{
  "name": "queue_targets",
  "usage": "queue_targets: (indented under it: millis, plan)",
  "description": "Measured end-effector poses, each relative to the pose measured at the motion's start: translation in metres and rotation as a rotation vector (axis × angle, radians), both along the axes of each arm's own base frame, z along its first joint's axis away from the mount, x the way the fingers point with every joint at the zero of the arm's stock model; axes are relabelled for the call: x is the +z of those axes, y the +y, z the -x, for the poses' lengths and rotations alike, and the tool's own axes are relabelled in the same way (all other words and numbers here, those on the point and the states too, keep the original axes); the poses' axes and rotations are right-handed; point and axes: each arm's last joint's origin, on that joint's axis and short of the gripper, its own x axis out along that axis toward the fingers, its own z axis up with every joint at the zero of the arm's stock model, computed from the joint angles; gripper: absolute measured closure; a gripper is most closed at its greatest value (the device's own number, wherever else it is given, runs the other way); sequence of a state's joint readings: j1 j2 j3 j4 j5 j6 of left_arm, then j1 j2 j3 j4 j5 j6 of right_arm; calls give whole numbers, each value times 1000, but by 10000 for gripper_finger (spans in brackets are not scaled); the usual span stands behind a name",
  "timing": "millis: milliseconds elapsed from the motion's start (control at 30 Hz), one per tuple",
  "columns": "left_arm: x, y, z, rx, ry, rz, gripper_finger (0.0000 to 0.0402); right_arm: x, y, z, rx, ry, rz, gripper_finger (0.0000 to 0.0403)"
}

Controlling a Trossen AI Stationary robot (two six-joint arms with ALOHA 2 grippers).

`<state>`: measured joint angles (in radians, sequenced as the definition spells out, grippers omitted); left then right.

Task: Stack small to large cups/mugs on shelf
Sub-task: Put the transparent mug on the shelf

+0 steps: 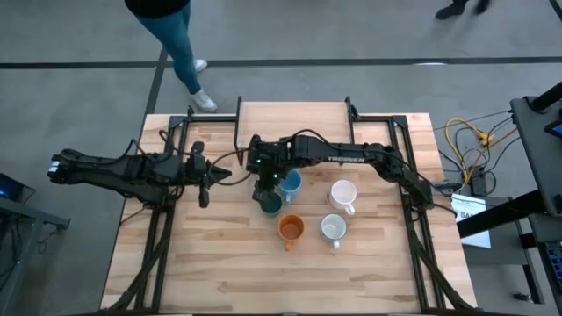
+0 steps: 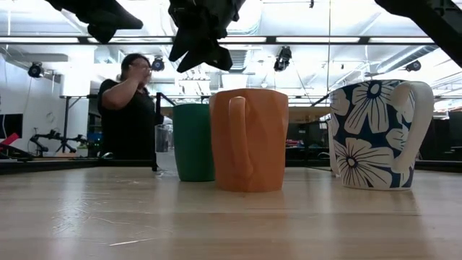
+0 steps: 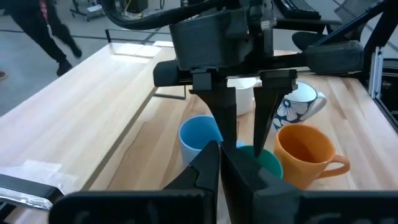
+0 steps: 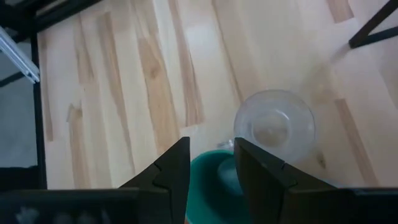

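Five vessels stand upright on their bases mid-table: a dark green cup (image 1: 271, 204), a light blue mug (image 1: 291, 183), a white mug (image 1: 342, 195), an orange mug (image 1: 291, 228) and a grey-white flowered mug (image 1: 333, 228). A clear glass (image 4: 274, 124) stands beside the green cup (image 4: 214, 183). The light-wood shelf (image 1: 294, 118) lies at the table's far edge. My right gripper (image 4: 211, 165) is open, points down and hangs above the green cup (image 2: 193, 141), clear of its rim. My left gripper (image 1: 206, 182) is shut and empty, left of the cups.
The orange mug (image 2: 249, 141) and flowered mug (image 2: 375, 133) stand nearest the table's near edge. Black frame legs (image 1: 237, 132) flank the shelf. A person (image 2: 130, 108) stands beyond the table's far edge. Bare wood lies at the near side (image 1: 290, 281).
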<state>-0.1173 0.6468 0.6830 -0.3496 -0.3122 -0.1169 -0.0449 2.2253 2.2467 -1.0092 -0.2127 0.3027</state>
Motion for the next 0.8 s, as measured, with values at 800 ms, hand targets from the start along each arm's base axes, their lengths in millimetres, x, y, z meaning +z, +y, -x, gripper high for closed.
queue_targets:
  millis: [800]
  plan:
    - [-20, -3, -28, -3, 147, -15, 402, -31, -26, 4, -244, 140, -78, 284]
